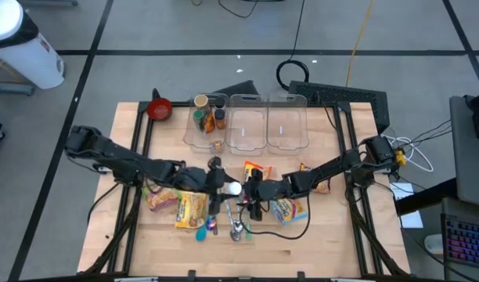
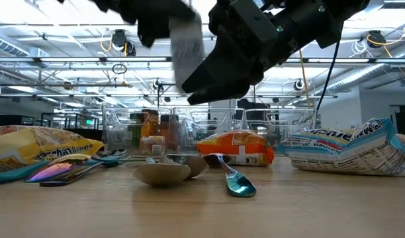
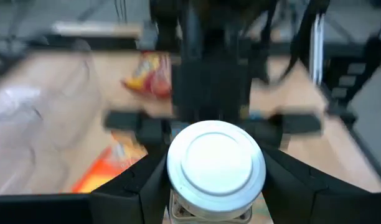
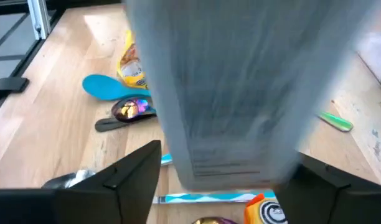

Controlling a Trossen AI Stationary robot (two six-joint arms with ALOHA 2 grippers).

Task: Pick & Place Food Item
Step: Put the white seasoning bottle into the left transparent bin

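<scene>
Even, bright overhead lighting seen in high view; soft short shadows cast under arms on table [image 1: 318, 227]. Low view backlit by ceiling strip lights [image 2: 50, 61] across upper frame; arms rendered as dark silhouettes, near table edge out of focus. Left wrist view heavily blurred in background; white lid [image 3: 215, 163] at lower centre slightly glared. Right wrist view: grey jar [image 4: 234, 93] at centre smeared by motion blur.

Floor: grey tiles [image 1: 145, 31] crossed by dark seam lines.
Ceiling: exposed white trusses and pipes [image 2: 57, 63] (seen from table height), with bright strip lights [image 2: 10, 89].
Table: pale wooden butcher-block top [image 1: 325, 243].
Cables: black coiled cable [image 1: 296, 72] and thin yellow cord [image 1: 357, 39] on the floor.
Edge: dark computer keyboard [image 1: 462, 243].
</scene>
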